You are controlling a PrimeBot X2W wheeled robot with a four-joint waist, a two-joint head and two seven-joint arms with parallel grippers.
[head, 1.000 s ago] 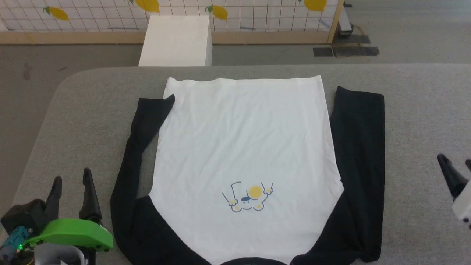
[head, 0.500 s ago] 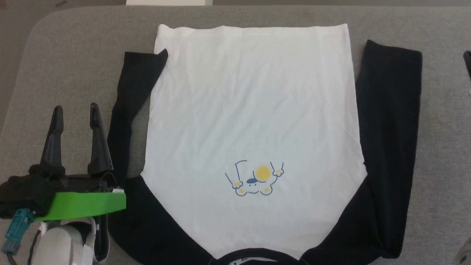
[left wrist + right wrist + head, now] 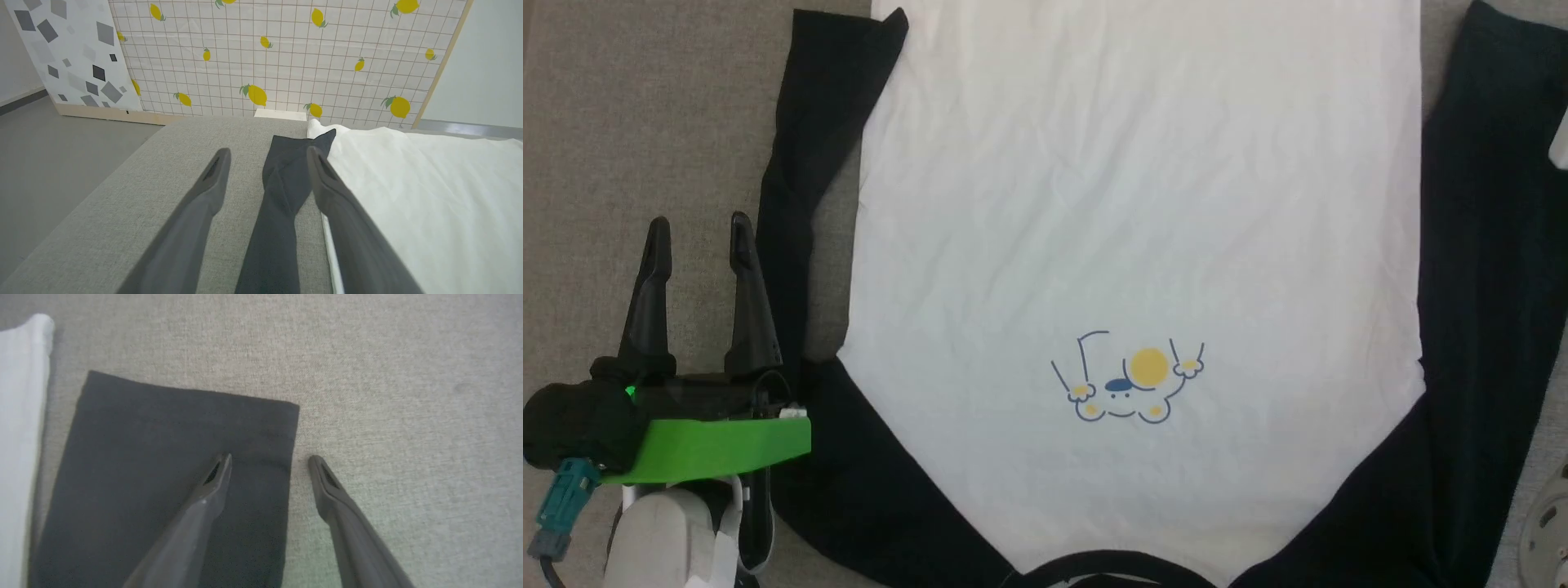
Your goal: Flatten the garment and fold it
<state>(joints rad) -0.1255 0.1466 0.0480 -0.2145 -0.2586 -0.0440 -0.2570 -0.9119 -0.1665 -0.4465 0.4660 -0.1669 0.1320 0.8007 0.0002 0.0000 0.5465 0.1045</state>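
A white garment (image 3: pixel 1127 204) with black sleeves lay spread flat and face up on a grey fabric-covered surface (image 3: pixel 645 122), its black collar (image 3: pixel 1111 563) toward the robot and its hem toward the surface's far edge. A small yellow-and-blue cartoon print (image 3: pixel 1127 380) sat on the chest, just above the collar. The left sleeve (image 3: pixel 800 188) ran along the white body's left side, slightly crooked, with a corner of its cuff lapping onto the white cloth near the hem. The right sleeve (image 3: pixel 1486 269) lay straight along the other side.

The left pincer (image 3: pixel 698 222) hung toward the surface's left edge, its two dark fingers spread apart and holding nothing, the inner finger just beside the left sleeve. Seen from the left wrist, that sleeve (image 3: pixel 282 192) showed between the fingers, with a lemon-print panel (image 3: pixel 286 61) standing beyond the surface's far edge and grey floor (image 3: pixel 49 143) off its left edge.

The right pincer (image 3: pixel 270 458) was also spread wide and empty, poised at the outer edge of the right sleeve (image 3: pixel 175 477) close to its cuff: one finger over the black cloth, the other over bare surface. Whether the tips touched the cloth could not be told.
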